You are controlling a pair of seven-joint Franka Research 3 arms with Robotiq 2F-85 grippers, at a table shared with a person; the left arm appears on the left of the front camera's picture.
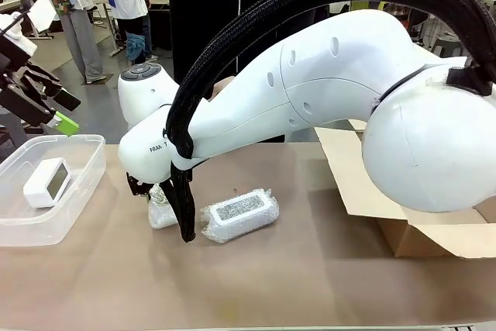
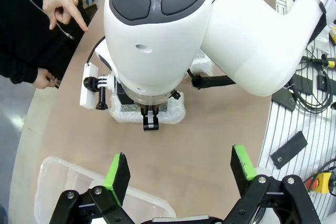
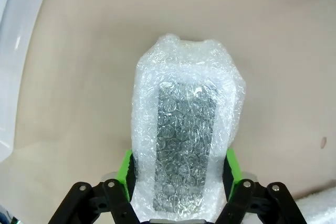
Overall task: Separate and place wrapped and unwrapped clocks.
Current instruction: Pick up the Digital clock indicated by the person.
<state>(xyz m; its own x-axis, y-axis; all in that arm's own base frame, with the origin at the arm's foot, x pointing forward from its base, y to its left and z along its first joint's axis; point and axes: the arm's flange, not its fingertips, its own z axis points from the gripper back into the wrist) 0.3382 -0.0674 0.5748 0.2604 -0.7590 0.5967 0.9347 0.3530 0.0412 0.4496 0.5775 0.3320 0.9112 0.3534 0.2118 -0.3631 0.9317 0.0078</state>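
In the right wrist view my right gripper (image 3: 178,174) is shut on a bubble-wrapped clock (image 3: 184,129), its green pads pressing both long sides; the bundle rests on the brown table. From the front, that gripper (image 1: 151,194) is largely hidden behind its own wrist and cable, over the held bundle (image 1: 160,208). A second wrapped clock (image 1: 239,213) lies just to its right. The bare white clock (image 1: 46,181) lies inside the clear bin (image 1: 85,153) at the left. My left gripper (image 1: 68,112) hangs open above the bin, and its own view shows it (image 2: 179,169) wide with nothing between its fingers.
An open cardboard box (image 1: 387,191) stands at the right of the table. A person in black stands at the far side, one hand (image 2: 63,6) pointing down at the table. The right arm's big white links span the middle of the front view.
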